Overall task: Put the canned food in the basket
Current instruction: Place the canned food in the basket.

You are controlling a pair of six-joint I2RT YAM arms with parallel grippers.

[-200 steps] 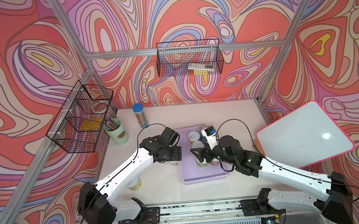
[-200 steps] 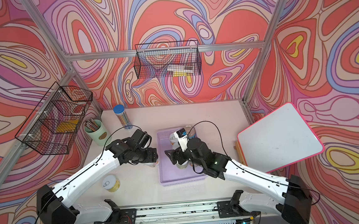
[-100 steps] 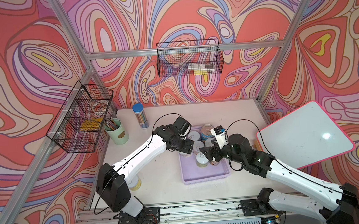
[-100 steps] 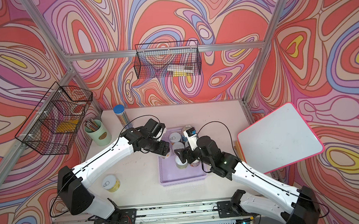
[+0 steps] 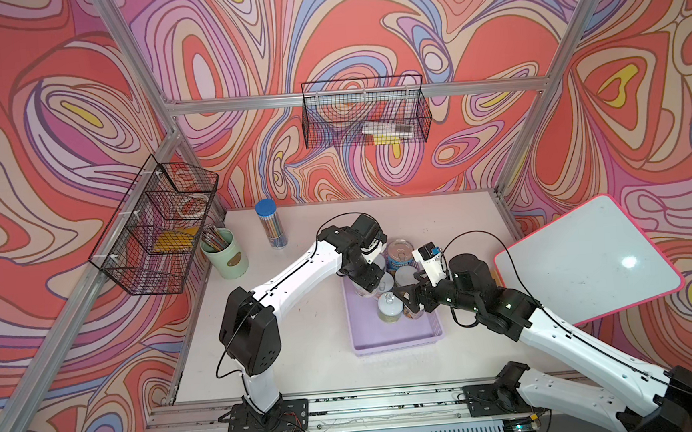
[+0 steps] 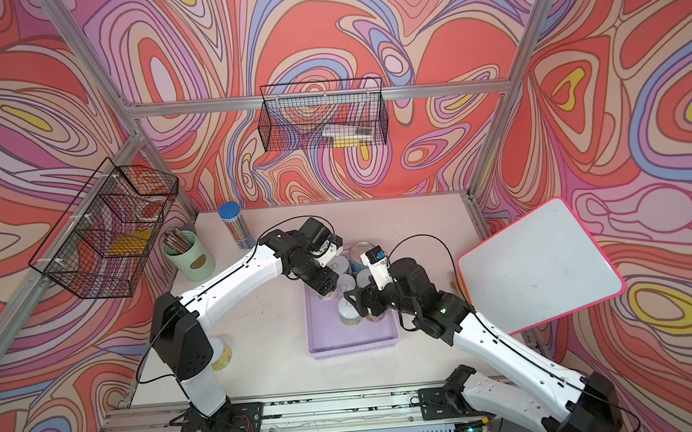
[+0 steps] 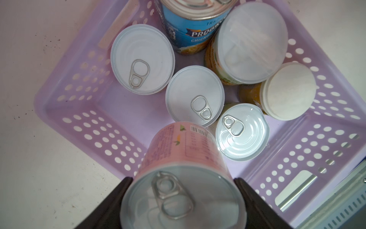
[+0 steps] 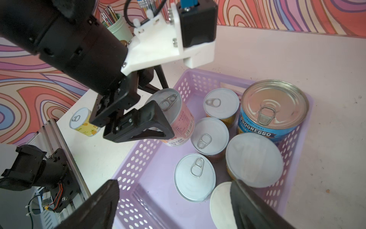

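The left claw (image 7: 183, 180) is clamped on a pink-labelled cylindrical tin with a silver pull-tab top (image 7: 184, 146). The tin is tilted over the 10 o'clock edge of the shallow lilac plastic basket with perforated sides (image 5: 393, 343). Six upright tins (image 7: 195, 95) stand inside, with the wider blue-labelled tin (image 8: 271, 111) at 12 o'clock. The right claw (image 8: 175, 182) hangs over them, fingers wide apart, gripping nothing. A yellow-labelled tin (image 6: 222, 355) sits on the pale tabletop (image 6: 270, 355) at 9 o'clock of the basket, outside it.

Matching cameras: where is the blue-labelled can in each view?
Top view: blue-labelled can at the lilac basket's far end.
Top view: can at that same end.
Left wrist: can, top cropped, in a basket corner.
Right wrist: whole can in that corner.
Shared landmark: the basket.
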